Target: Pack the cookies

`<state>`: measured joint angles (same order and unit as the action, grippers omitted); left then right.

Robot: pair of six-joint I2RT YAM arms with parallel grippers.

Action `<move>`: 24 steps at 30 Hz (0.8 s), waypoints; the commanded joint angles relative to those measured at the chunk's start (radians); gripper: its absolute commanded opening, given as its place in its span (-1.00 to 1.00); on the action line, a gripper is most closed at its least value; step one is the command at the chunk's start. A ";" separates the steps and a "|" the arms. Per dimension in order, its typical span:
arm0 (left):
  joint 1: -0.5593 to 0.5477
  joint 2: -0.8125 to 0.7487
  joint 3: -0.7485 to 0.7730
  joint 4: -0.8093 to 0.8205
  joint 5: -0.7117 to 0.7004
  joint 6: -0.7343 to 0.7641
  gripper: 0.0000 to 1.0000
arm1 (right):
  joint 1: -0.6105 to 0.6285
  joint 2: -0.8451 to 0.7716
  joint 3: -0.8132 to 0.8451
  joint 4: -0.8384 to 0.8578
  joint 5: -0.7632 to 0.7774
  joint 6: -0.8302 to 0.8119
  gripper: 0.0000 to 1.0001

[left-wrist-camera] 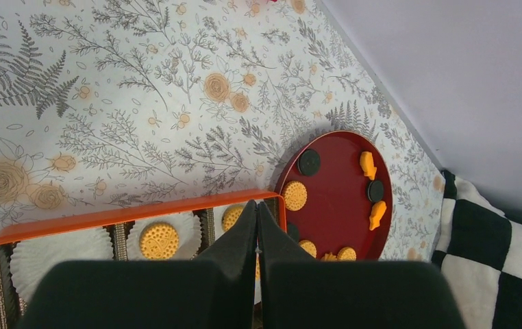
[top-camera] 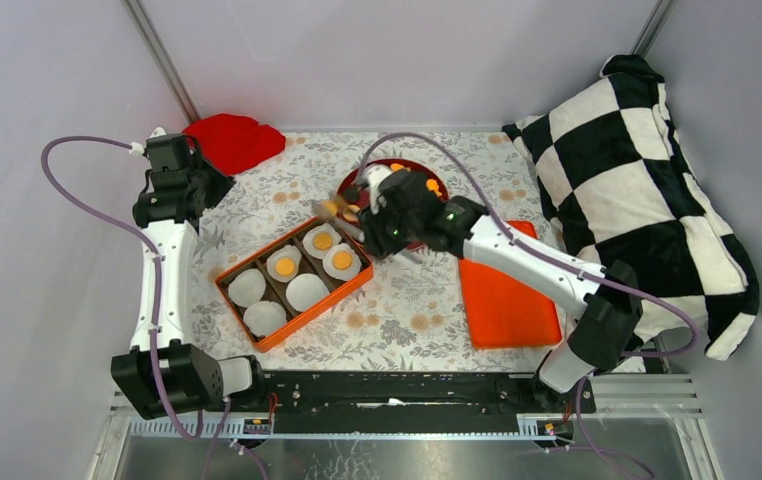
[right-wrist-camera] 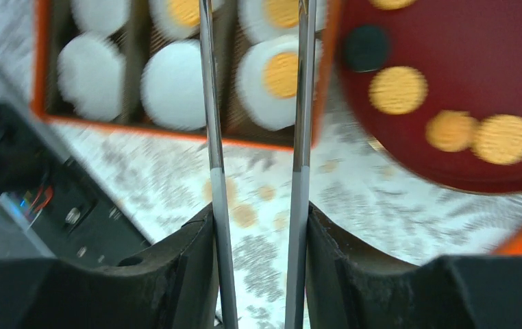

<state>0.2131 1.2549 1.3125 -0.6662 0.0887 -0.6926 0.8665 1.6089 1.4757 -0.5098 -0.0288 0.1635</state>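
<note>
1. An orange box (top-camera: 322, 311) lies slantwise near the middle of the desk (top-camera: 407, 310). It is split into six cells, each lined with a white crinkled paper liner (top-camera: 307, 292).
2. Three cells carry cookies (top-camera: 342, 260), one orange-yellow disc per liner. Seen from the box's centre in the top view, they lie at 11, 1 and 2 o'clock. The cells at 9, 7 and 5 o'clock hold only their paper.
3. A round red plate (left-wrist-camera: 333, 205) stands at 1 o'clock from the box, just beside its corner. It holds more round yellow cookies, three dark round discs (left-wrist-camera: 308, 162) and two orange fish-like pieces (left-wrist-camera: 367, 164).
4. The right hand (top-camera: 340, 210) hangs between plate and box, by the box's far edge. Its thin fingers stand parallel with a gap and pinch a held cookie (top-camera: 329, 208) at their tips. This shows only in the top view, and blurred.
5. The left hand (left-wrist-camera: 257, 209) is pressed together and holds nothing. It sits at 10 o'clock from the box, pointing toward box and plate.
6. A flat orange panel (top-camera: 502, 290) lies on the desk at 3 o'clock from the box.
</note>
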 commanded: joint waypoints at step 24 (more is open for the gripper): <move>0.002 -0.032 0.020 -0.034 -0.038 0.057 -0.90 | 0.265 0.196 0.023 -0.028 -0.060 -0.022 -0.07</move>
<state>0.2131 1.2465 1.3201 -0.6891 0.0704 -0.6693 1.1320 1.7931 1.4647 -0.5659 -0.1143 0.1585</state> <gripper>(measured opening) 0.045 0.480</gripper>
